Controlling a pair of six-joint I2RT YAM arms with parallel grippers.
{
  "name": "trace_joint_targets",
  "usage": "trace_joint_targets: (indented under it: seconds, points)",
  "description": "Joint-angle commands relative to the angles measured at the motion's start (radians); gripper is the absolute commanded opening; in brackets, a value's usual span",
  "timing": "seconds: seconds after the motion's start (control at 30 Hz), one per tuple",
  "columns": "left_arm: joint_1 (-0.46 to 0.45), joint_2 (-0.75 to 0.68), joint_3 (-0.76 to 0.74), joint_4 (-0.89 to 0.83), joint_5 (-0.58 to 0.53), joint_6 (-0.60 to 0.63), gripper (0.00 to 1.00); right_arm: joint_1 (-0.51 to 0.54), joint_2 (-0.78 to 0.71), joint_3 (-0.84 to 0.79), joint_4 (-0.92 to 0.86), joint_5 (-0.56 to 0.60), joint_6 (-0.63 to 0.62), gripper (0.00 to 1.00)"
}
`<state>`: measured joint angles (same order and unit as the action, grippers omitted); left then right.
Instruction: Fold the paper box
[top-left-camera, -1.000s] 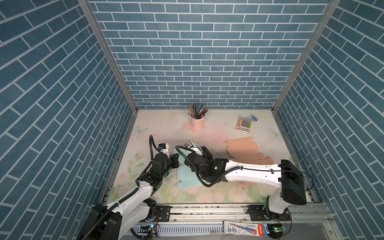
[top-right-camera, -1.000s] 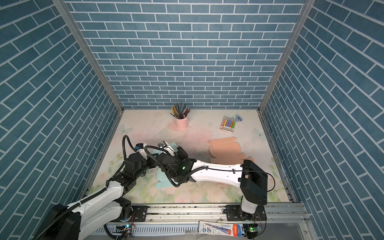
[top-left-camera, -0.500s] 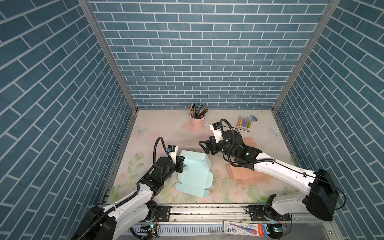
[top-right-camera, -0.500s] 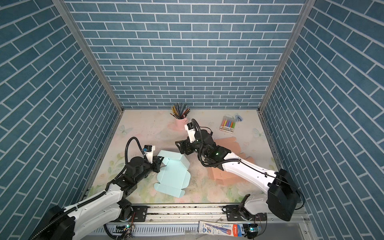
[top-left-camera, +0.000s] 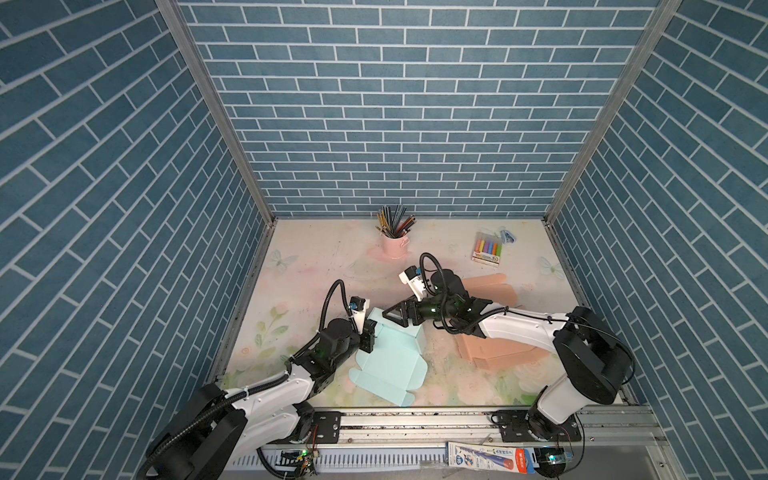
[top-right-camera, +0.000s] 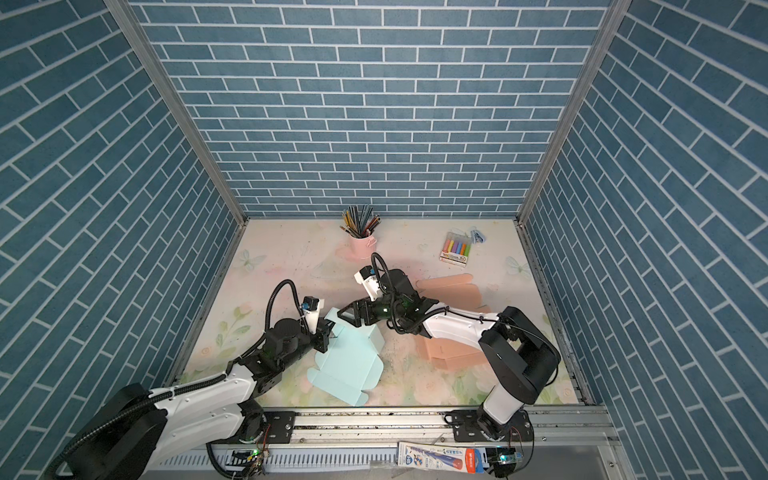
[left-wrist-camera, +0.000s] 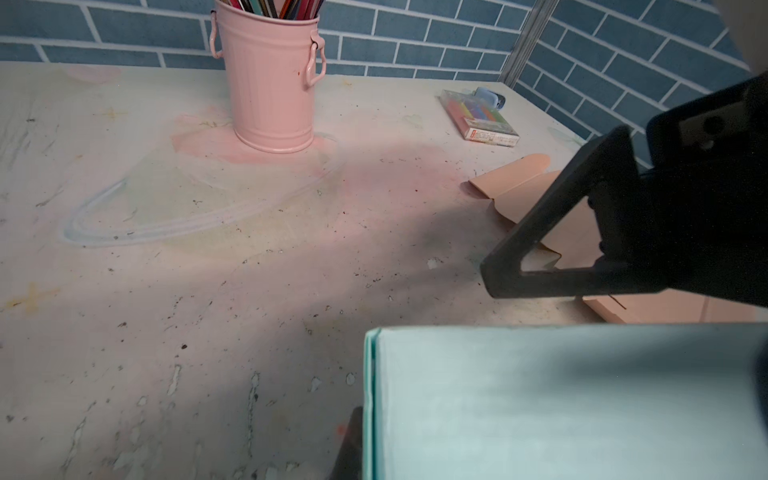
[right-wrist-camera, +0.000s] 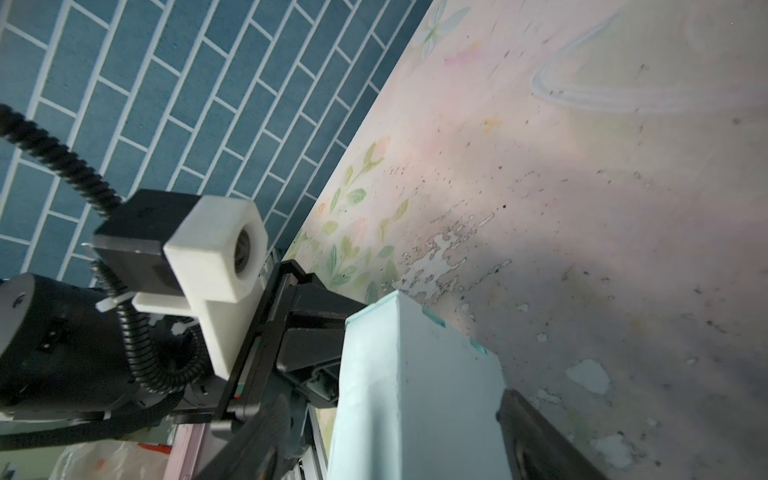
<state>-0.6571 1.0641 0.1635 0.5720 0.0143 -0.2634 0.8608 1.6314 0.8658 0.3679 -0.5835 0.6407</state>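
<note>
Paper box (top-left-camera: 388, 365): light blue thin card, mostly flat on the table (top-left-camera: 316, 266). It's near the front edge, a bit left of the middle. Its far end is folded up into a little wall w/ a corner; the near flaps lie flat.

Left gripper (top-left-camera: 370, 338) is pinched tight on the wall's left side. Right gripper (top-left-camera: 397, 318) comes in from the right w/ jaws wide apart. In the right wrist view the wall stands btw its fingers. Both grippers crowd that far end.

Pink flat boxes (top-left-camera: 498, 353) lie under the right arm, just beside the blue one. Pink bucket (top-left-camera: 394, 246) w/ pencils & a marker pack (top-left-camera: 487, 250) sit by the back edge, well apart.
</note>
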Motion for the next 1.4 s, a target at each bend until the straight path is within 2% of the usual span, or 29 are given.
trace_joint_targets:
  seconds: [0.0, 0.27, 0.47, 0.73, 0.93, 1.13, 1.37]
  points:
    - [-0.008, 0.026, -0.010, 0.091, -0.067, 0.014, 0.00, 0.001, 0.021, -0.028, 0.087, -0.081, 0.063, 0.80]
    - [-0.022, 0.118, -0.007, 0.153, -0.148, 0.027, 0.00, 0.014, 0.069, -0.082, 0.225, -0.149, 0.146, 0.78]
    - [-0.040, 0.166, -0.004, 0.192, -0.213, 0.042, 0.00, 0.033, 0.073, -0.088, 0.228, -0.137, 0.153, 0.77]
    - [-0.058, 0.187, -0.013, 0.208, -0.223, 0.042, 0.05, 0.032, 0.047, -0.039, -0.002, 0.023, 0.023, 0.76]
    - [-0.062, 0.193, -0.034, 0.227, -0.225, 0.028, 0.11, 0.035, 0.034, 0.014, -0.130, 0.100, -0.053, 0.75]
    - [-0.067, 0.194, -0.042, 0.233, -0.227, 0.022, 0.18, 0.075, 0.033, 0.089, -0.290, 0.217, -0.146, 0.76]
    - [-0.075, 0.179, -0.051, 0.226, -0.232, 0.015, 0.24, 0.111, 0.029, 0.127, -0.378, 0.317, -0.195, 0.78]
